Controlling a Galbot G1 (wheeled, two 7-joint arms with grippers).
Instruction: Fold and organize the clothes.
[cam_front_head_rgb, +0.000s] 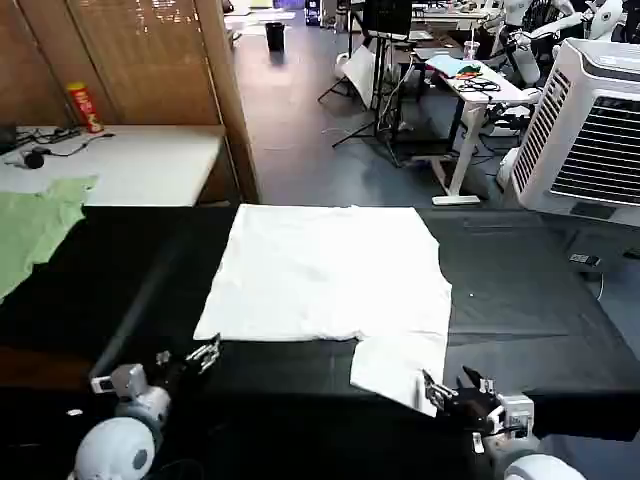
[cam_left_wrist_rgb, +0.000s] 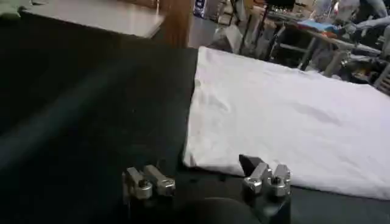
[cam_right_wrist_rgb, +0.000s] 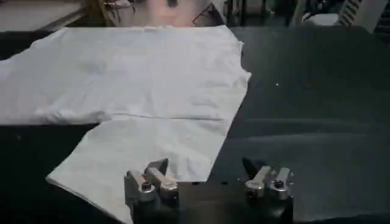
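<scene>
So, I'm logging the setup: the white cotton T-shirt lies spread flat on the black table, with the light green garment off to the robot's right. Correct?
Not quite. The white cotton T-shirt does lie spread flat on the black table, but the light green garment is off to the robot's left, not its right, as the head view shows.

Surface: wide black cloth-covered desk (cam_front_head_rgb: 540, 300)
Centre: white short-sleeved cotton T-shirt (cam_front_head_rgb: 330, 270), spread flat, one sleeve toward the near right edge
Far left: light green crumpled garment (cam_front_head_rgb: 35, 225), well apart from the T-shirt
</scene>
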